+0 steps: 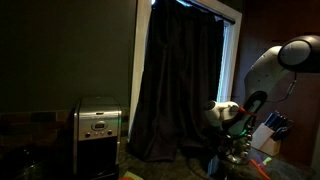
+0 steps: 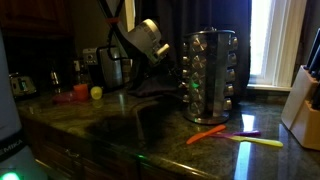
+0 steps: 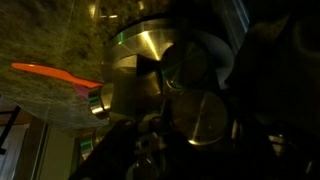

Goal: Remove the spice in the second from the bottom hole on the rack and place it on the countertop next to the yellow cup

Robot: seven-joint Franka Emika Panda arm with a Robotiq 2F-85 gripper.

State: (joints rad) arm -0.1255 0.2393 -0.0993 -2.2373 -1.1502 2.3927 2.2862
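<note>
The rack [image 2: 212, 72] is a round metal stand of stacked jars on the dark countertop [image 2: 150, 130]. In the wrist view the rack [image 3: 140, 50] fills the picture, with two round jar lids, one higher [image 3: 195, 62] and one lower [image 3: 205, 115]. My gripper [image 2: 172, 78] is at the rack's lower side and shows in an exterior view [image 1: 232, 118]. Dark fingers [image 3: 200, 118] lie on either side of the lower spice jar. It is too dark to tell whether they grip it. A small yellow cup [image 2: 96, 93] stands far off along the counter.
An orange utensil [image 2: 205, 133] and a yellow one [image 2: 262, 142] lie in front of the rack. A pale knife block [image 2: 303, 100] stands at the counter's end. A coffee maker [image 1: 98, 135] and a dark curtain [image 1: 180, 80] are behind.
</note>
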